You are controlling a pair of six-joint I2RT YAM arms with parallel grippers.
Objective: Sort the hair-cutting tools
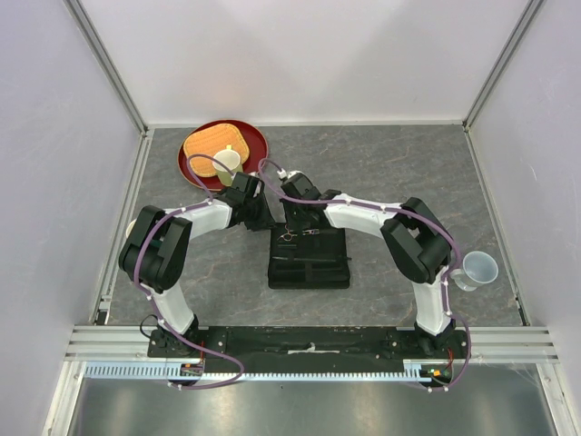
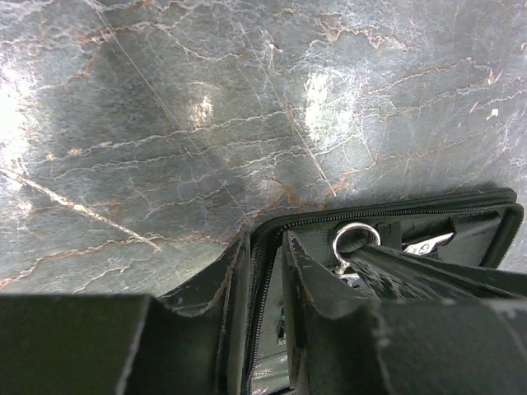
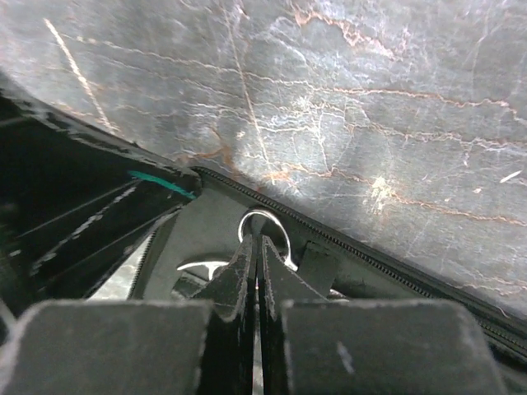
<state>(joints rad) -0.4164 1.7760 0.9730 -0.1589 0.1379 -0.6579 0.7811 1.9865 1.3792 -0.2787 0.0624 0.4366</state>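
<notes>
Bench note, two arms over one case.

Black zip case (image 1: 331,272) lies open on the grey stone-pattern table (image 1: 408,173). Both arms reach to the case's far end.

Silver scissors (image 3: 262,212) sit inside the case at that far end, finger ring up against the far zip wall. A second glint of bright metal lies beside them in the case, but too little shows to name it. Combs cannot be picked out, black on black.

Right gripper (image 3: 255,247): fingers pressed almost together with only a hairline slit, tips over the near arc of the ring. It reads as a pinch on the ring itself.

Left gripper (image 2: 218,304): fingers apart, straddling the case's left zip wall at the far corner. I cannot tell whether they press on it.

Handling, my judgement:
- The scissors are light, rigid, thin polished steel, so slippery between hard pads.
- Held by one ring they may swing about the grip, and the blades may part at the pivot on a lift.
- The shank just below the rings would be a steadier hold, if reachable.
- The case looks soft-walled and light, and is likely to drag along unless pinned.
</notes>
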